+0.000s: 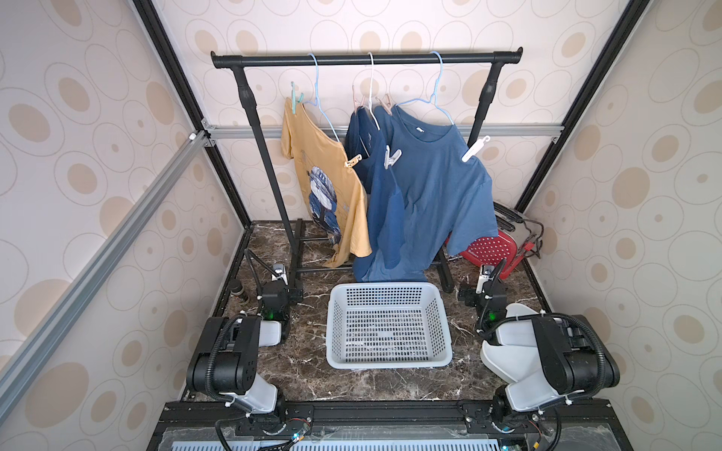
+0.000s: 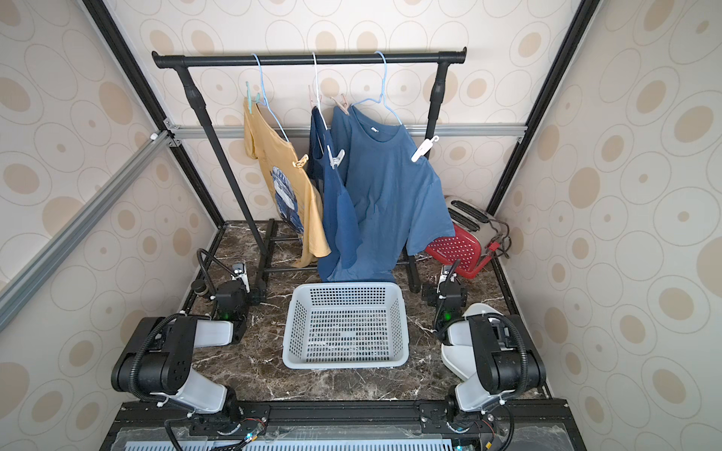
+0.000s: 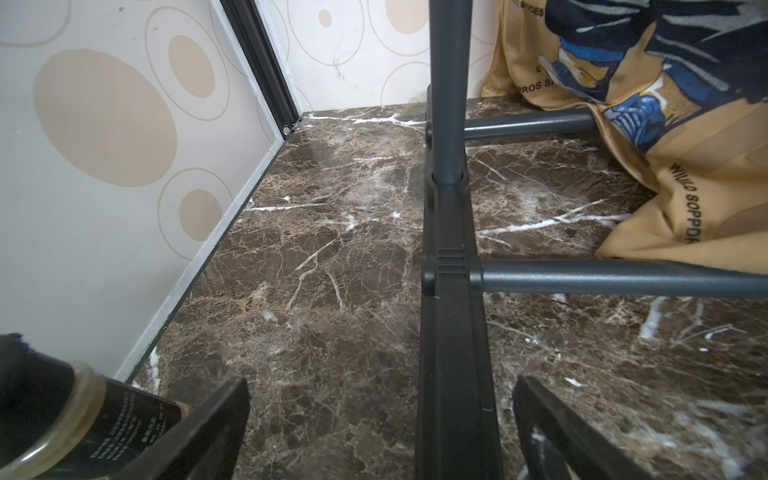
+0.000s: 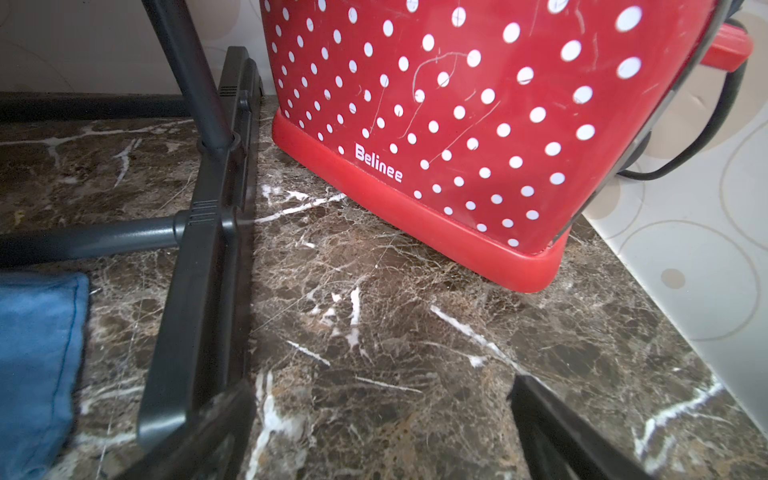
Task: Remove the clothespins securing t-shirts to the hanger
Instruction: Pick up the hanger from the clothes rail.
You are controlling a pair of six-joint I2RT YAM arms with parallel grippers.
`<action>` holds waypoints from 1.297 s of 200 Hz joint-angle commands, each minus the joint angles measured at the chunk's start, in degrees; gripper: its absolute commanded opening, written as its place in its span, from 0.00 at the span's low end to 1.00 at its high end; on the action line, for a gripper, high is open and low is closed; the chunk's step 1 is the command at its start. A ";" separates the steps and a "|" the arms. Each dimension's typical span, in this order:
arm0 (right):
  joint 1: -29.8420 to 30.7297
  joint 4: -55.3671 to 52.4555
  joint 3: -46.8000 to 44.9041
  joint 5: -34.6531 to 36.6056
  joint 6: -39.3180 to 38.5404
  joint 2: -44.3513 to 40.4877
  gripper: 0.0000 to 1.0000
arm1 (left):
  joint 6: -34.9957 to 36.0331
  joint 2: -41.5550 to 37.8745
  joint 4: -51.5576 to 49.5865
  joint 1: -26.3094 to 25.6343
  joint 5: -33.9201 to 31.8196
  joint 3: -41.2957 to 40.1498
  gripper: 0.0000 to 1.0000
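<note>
Three t-shirts hang on wire hangers from a black rack: mustard-yellow (image 1: 332, 187), navy (image 1: 361, 144) and medium blue (image 1: 433, 187). Clothespins grip their shoulders: teal (image 1: 295, 97) and yellow (image 1: 352, 161) on the yellow shirt, pinkish (image 1: 357, 102) and translucent (image 1: 392, 157) around the navy one, tan (image 1: 386, 103) and white (image 1: 474, 148) on the blue one. My left gripper (image 1: 293, 291) (image 3: 382, 386) rests low and open, with the rack's foot (image 3: 455, 332) between its fingers. My right gripper (image 1: 467, 295) (image 4: 382, 384) is open and holds nothing, low by the other foot (image 4: 195, 291).
A grey perforated basket (image 1: 388, 363) sits on the marble top between the arms. A red polka-dot toaster (image 1: 490, 250) (image 4: 457, 124) with its cord stands at the back right. A dark jar (image 1: 238, 291) lies by the left wall. The rack's bar (image 1: 367, 59) spans the back.
</note>
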 commanded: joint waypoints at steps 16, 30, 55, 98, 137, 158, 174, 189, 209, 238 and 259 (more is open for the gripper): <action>0.23 0.01 0.62 0.35 0.60 -0.25 1.00 | -0.98 -0.40 0.00 0.37 0.20 1.21 0.99; 0.23 -0.03 0.56 0.34 0.52 -0.27 1.00 | -0.98 -0.48 -0.01 0.41 0.20 1.21 0.99; 0.23 -0.05 0.58 0.45 0.57 -0.22 1.00 | -0.72 -1.06 0.78 0.13 0.01 0.88 0.99; 0.23 -19.29 6.39 -1.17 0.60 -9.09 1.00 | -2.10 -11.19 -13.06 -0.33 -4.51 3.78 0.99; 0.32 -30.78 9.35 2.37 4.92 -16.92 1.00 | -4.30 -20.66 -24.00 -1.33 -0.06 6.98 0.99; 0.67 -40.58 12.78 2.22 8.51 -20.63 1.00 | -5.28 -25.91 -31.38 -2.04 2.31 9.85 0.99; 0.67 -48.25 15.39 1.77 10.89 -24.10 1.00 | -6.55 -29.89 -36.31 -2.51 3.96 11.86 0.99; 0.76 -51.83 16.44 -1.41 11.01 -28.06 1.00 | -9.02 -33.68 -38.46 -2.80 6.01 12.54 0.99; 0.93 -57.10 18.66 -4.97 10.53 -32.94 0.99 | -11.91 -37.52 -38.52 -3.29 9.47 12.61 0.99; 1.67 -67.30 25.50 -12.78 8.96 -35.87 0.99 | -14.23 -40.31 -38.32 -4.93 12.15 13.20 0.99; 2.79 -73.82 31.06 -16.56 9.31 -36.53 0.99 | -12.73 -40.94 -39.46 -10.31 10.24 15.27 0.99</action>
